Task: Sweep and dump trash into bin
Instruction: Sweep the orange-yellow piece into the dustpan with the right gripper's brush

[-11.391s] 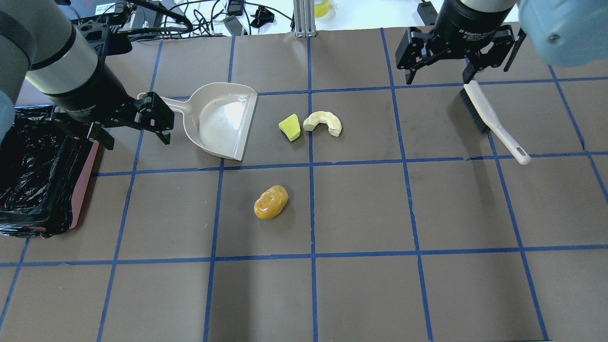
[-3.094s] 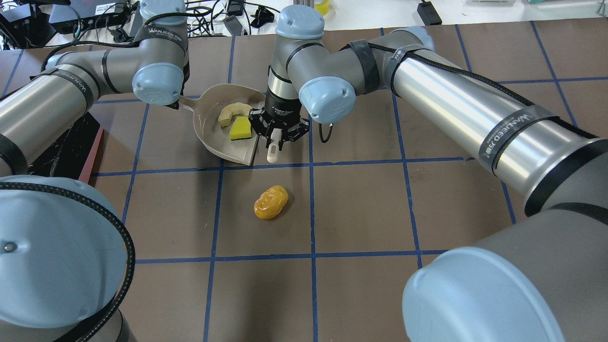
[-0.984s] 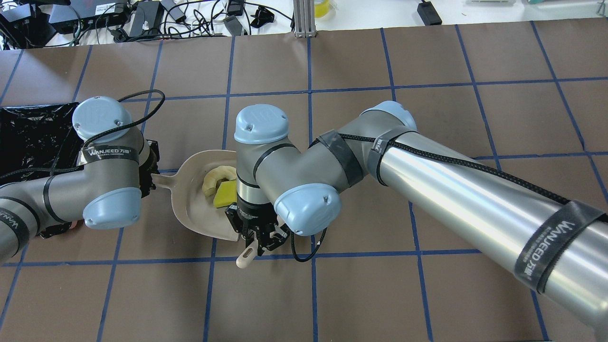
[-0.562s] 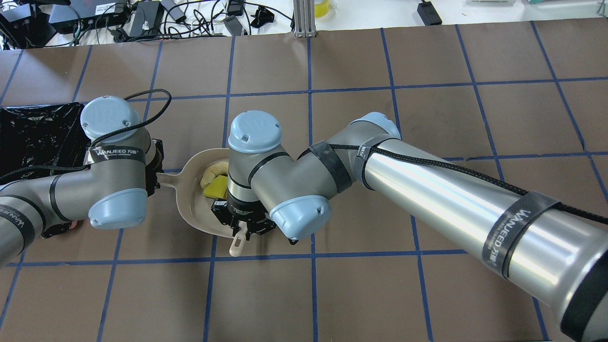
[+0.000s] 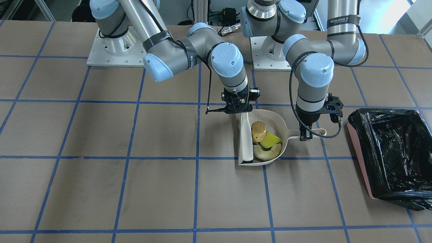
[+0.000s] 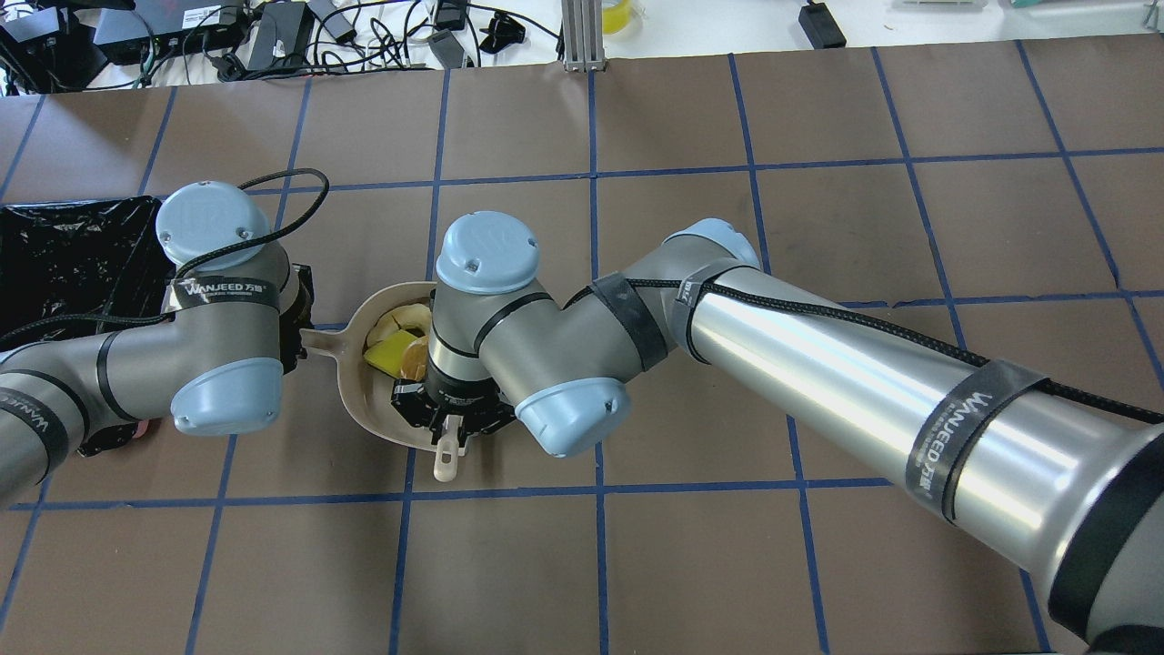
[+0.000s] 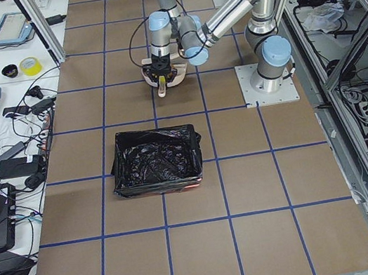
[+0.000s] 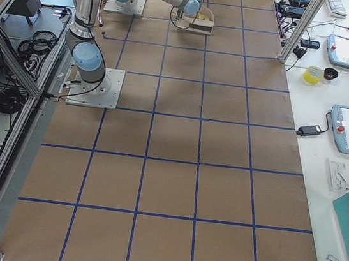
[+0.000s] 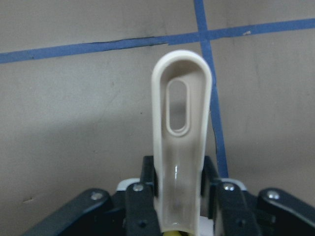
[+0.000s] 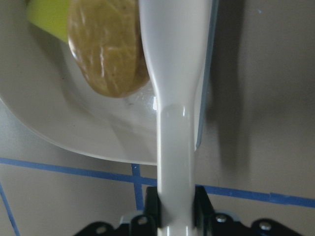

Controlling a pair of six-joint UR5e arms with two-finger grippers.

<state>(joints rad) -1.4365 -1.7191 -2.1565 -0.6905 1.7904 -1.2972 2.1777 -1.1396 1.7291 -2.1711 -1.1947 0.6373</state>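
The beige dustpan [image 5: 275, 123] lies on the table and holds all three scraps: the amber lump [image 5: 259, 131], the yellow-green wedge [image 5: 270, 140] and the cream rind [image 5: 266, 154]. My left gripper [image 5: 306, 134] is shut on the dustpan handle [image 9: 182, 123]. My right gripper [image 5: 241, 108] is shut on the white brush [image 5: 245, 135], which lies along the pan's open edge against the amber lump [image 10: 106, 49]. The bin [image 5: 388, 148], lined with a black bag, stands apart on my left, beyond the left gripper.
The table is brown paper with a blue tape grid. In the overhead view the bin [image 6: 64, 255] is at the left edge, close to my left forearm. Cables and devices lie along the table's far edge [image 6: 364, 36].
My right gripper has drawn the brush toward the dustpan, and the amber lump now shows inside the pan beside the wedge. The left gripper has come down and closed on the handle, and the pan has moved.
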